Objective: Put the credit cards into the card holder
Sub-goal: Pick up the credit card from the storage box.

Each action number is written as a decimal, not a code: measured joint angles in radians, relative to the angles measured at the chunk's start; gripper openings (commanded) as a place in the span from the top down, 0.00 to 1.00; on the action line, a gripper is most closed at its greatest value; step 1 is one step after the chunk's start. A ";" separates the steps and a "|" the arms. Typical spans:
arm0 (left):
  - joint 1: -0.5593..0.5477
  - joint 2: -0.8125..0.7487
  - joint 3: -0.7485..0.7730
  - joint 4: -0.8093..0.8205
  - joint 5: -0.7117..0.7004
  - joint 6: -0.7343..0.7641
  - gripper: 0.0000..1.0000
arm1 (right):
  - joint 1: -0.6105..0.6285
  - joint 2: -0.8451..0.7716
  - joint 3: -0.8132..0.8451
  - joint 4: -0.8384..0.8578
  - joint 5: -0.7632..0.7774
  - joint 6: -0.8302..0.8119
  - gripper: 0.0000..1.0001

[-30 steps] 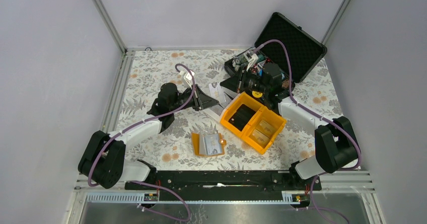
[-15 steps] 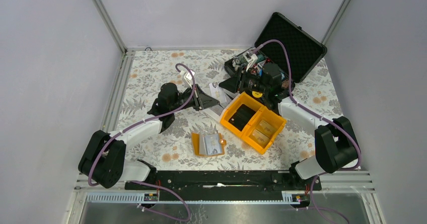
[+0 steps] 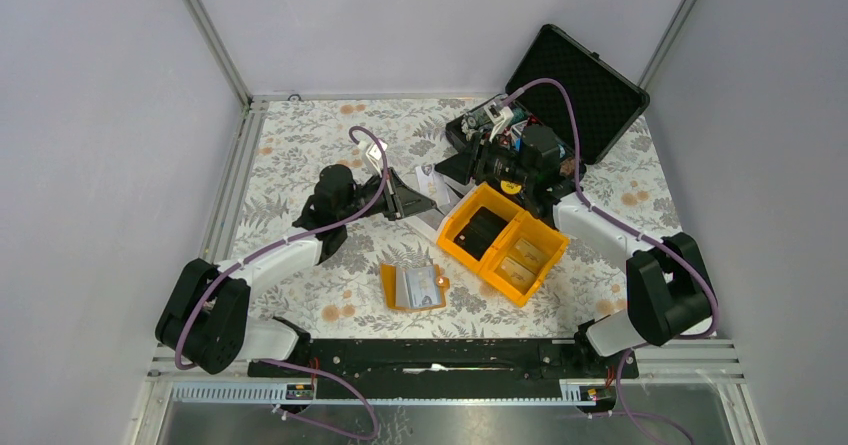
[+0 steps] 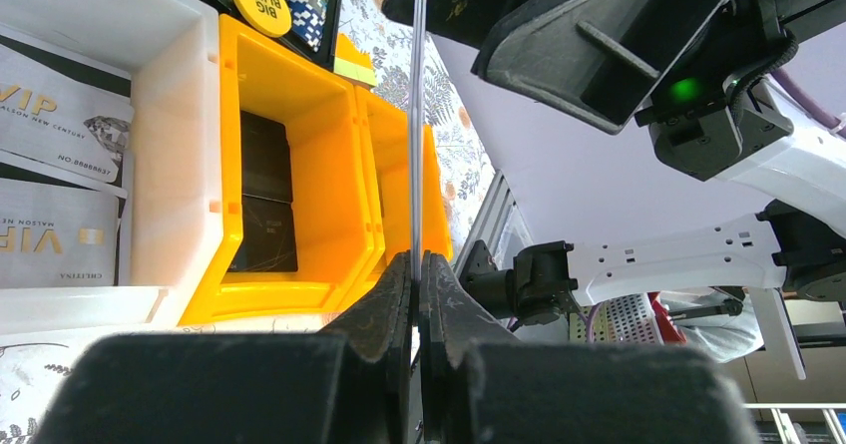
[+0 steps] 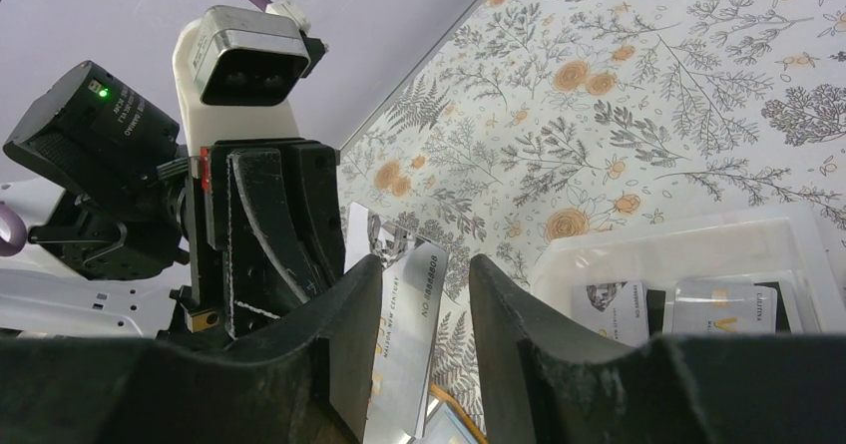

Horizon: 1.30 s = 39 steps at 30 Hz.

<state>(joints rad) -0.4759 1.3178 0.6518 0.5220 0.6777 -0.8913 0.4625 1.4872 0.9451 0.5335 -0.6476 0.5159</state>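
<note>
My left gripper [image 4: 419, 259] is shut on a credit card [image 4: 419, 135], seen edge-on and standing straight up from the jaws. In the top view this gripper [image 3: 412, 197] holds the card [image 3: 428, 178] above the table, left of the orange bin. My right gripper [image 5: 424, 269] is open, its two fingers on either side of that same silver card [image 5: 404, 334], which lies close to the left finger. It also shows in the top view [image 3: 447, 168]. The card holder [image 3: 413, 287] lies open on the table near the front, orange with pale inner pockets.
An orange two-compartment bin [image 3: 503, 242] stands right of the card holder. A white tray [image 4: 170, 115] beside it holds more VIP cards [image 4: 55, 125]. Poker chips [image 4: 261, 2] sit behind. An open black case [image 3: 580, 85] stands at the back right.
</note>
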 measured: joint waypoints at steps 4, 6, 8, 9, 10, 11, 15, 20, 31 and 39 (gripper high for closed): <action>0.000 0.000 0.000 -0.006 0.000 0.000 1.00 | 0.000 -0.010 0.000 -0.001 0.002 0.000 0.57; 0.000 0.000 0.000 -0.007 0.000 0.000 1.00 | 0.000 -0.013 0.000 -0.001 0.002 0.000 0.58; 0.000 0.000 0.000 -0.008 0.000 0.000 1.00 | 0.000 -0.014 0.000 -0.001 0.001 0.000 0.59; 0.000 0.000 0.000 -0.008 0.000 0.000 1.00 | 0.000 -0.014 0.000 -0.001 0.000 0.000 0.59; 0.000 0.000 0.000 -0.008 0.000 0.000 1.00 | 0.000 -0.014 0.000 -0.002 0.000 0.000 0.59; 0.000 0.000 0.000 -0.008 0.000 0.000 1.00 | 0.000 -0.014 0.000 -0.003 -0.001 0.000 0.60; 0.000 0.000 0.000 -0.009 0.000 0.000 1.00 | 0.000 -0.014 0.000 -0.008 -0.003 0.000 0.62; 0.000 0.000 0.000 -0.013 0.000 0.000 1.00 | 0.000 -0.014 0.000 -0.009 -0.009 0.000 0.65; 0.000 0.000 0.000 -0.014 0.000 -0.005 1.00 | 0.000 -0.020 0.000 -0.010 -0.010 0.000 0.69; 0.000 0.010 0.000 -0.014 0.000 -0.014 1.00 | -0.005 -0.037 -0.012 0.002 -0.037 -0.007 0.70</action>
<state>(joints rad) -0.4759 1.3273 0.6518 0.5083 0.6777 -0.9051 0.4572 1.4506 0.9329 0.5350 -0.6846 0.5091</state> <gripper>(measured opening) 0.044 0.305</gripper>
